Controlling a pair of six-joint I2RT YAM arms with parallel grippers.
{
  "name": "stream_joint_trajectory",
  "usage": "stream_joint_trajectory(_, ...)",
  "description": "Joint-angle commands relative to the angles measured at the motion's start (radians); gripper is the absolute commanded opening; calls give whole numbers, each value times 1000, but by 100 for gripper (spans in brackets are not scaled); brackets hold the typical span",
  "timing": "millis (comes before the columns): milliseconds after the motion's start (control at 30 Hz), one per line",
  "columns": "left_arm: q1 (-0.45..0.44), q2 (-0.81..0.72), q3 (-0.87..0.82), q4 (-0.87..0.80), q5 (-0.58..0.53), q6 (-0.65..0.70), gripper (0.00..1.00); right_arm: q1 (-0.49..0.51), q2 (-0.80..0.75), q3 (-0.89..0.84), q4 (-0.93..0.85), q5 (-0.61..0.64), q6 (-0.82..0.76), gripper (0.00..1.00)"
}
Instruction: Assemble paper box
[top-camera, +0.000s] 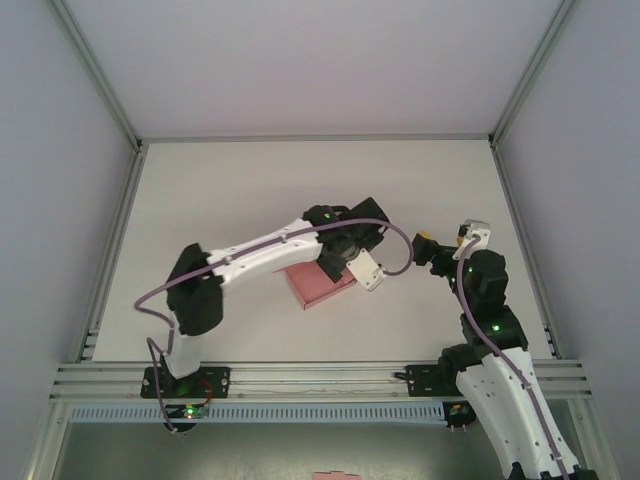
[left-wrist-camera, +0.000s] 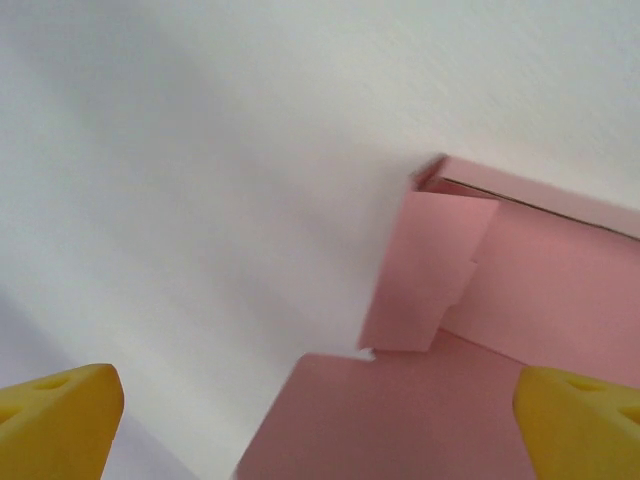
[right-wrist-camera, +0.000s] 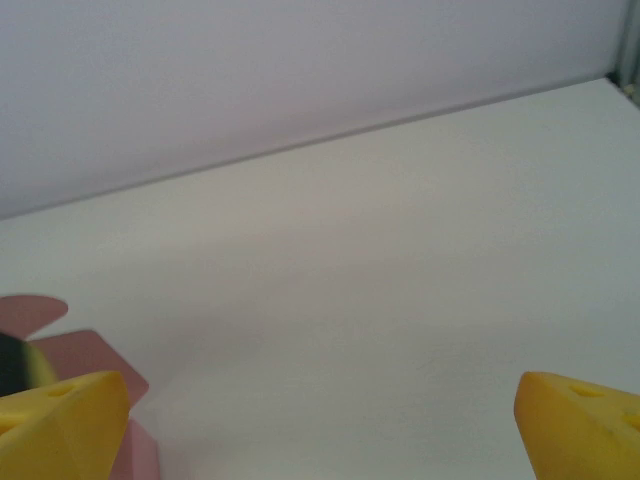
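Note:
The pink paper box (top-camera: 312, 287) lies on the white table (top-camera: 250, 200) at mid-table, partly under my left arm. In the left wrist view the paper box (left-wrist-camera: 520, 290) shows a shallow interior with one side flap (left-wrist-camera: 425, 270) folded inward and a raised far wall. My left gripper (left-wrist-camera: 322, 425) hangs high above its near panel, yellow fingertips (left-wrist-camera: 60, 420) spread wide, holding nothing. My right gripper (right-wrist-camera: 322, 425) stands open over bare table, to the right of the box, whose pink edge (right-wrist-camera: 90, 360) shows at the far left. From above, the right gripper (top-camera: 428, 248) points left toward the left wrist.
Grey enclosure walls and aluminium posts (top-camera: 100, 90) ring the table. A rail (top-camera: 320, 378) runs along the near edge by the arm bases. A small pink scrap (top-camera: 335, 476) lies below the rail. Open table stretches behind and left of the box.

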Motion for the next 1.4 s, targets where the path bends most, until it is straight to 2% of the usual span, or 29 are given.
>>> stream_joint_trajectory(0, 8, -168, -81, 212, 140, -247, 100, -7, 69, -3, 145, -130, -92, 98)
stream_joint_trajectory(33, 16, -217, -134, 291, 131, -313, 100, -8, 106, 9, 168, -196, -139, 98)
stream_joint_trajectory(100, 31, -322, -263, 456, 45, -465, 100, -6, 210, 45, 174, -360, -185, 97)
stream_joint_trajectory(133, 36, -376, -327, 543, -22, -564, 100, 4, 272, 70, 160, -398, -178, 92)
stream_joint_trajectory(200, 49, -504, -463, 707, -209, -849, 100, 54, 405, 132, 90, -405, -211, 84)
stream_joint_trajectory(267, 94, -657, -606, 763, -284, -1158, 100, 142, 513, 165, 47, -347, -227, 83)
stream_joint_trajectory(333, 130, -808, -758, 785, -304, -1382, 100, 226, 596, 170, 66, -335, -237, 83)
stream_joint_trajectory(400, 136, -952, -894, 772, -372, -1533, 100, 278, 680, 181, 94, -336, -240, 80)
stream_joint_trajectory(433, 137, -1011, -935, 731, -432, -1608, 100, 287, 718, 197, 93, -334, -236, 75)
stream_joint_trajectory(500, 142, -1105, -982, 594, -643, -1789, 100, 295, 791, 241, 59, -311, -240, 69)
stream_joint_trajectory(567, 158, -1158, -999, 438, -776, -1917, 100, 307, 846, 273, 39, -280, -251, 62)
stream_joint_trajectory(633, 165, -1184, -1037, 371, -802, -1967, 100, 313, 882, 293, 41, -280, -255, 60)
stream_joint_trajectory(700, 169, -1190, -1091, 377, -789, -2008, 100, 322, 918, 306, 55, -315, -268, 59)
stream_joint_trajectory(867, 194, -1144, -1128, 321, -780, -2106, 100, 332, 1033, 357, 36, -308, -264, 56)
stream_joint_trajectory(933, 198, -1123, -1134, 318, -772, -2114, 100, 334, 1064, 367, 28, -311, -270, 53)
stream_joint_trajectory(1033, 202, -1108, -1137, 307, -771, -2127, 100, 340, 1089, 361, 41, -320, -271, 42)
stream_joint_trajectory(1167, 207, -1117, -1156, 319, -778, -2142, 100, 346, 1118, 374, 28, -336, -269, 41)
stream_joint_trajectory(1367, 217, -1157, -1184, 308, -779, -2160, 100, 361, 1152, 378, 24, -279, -236, 37)
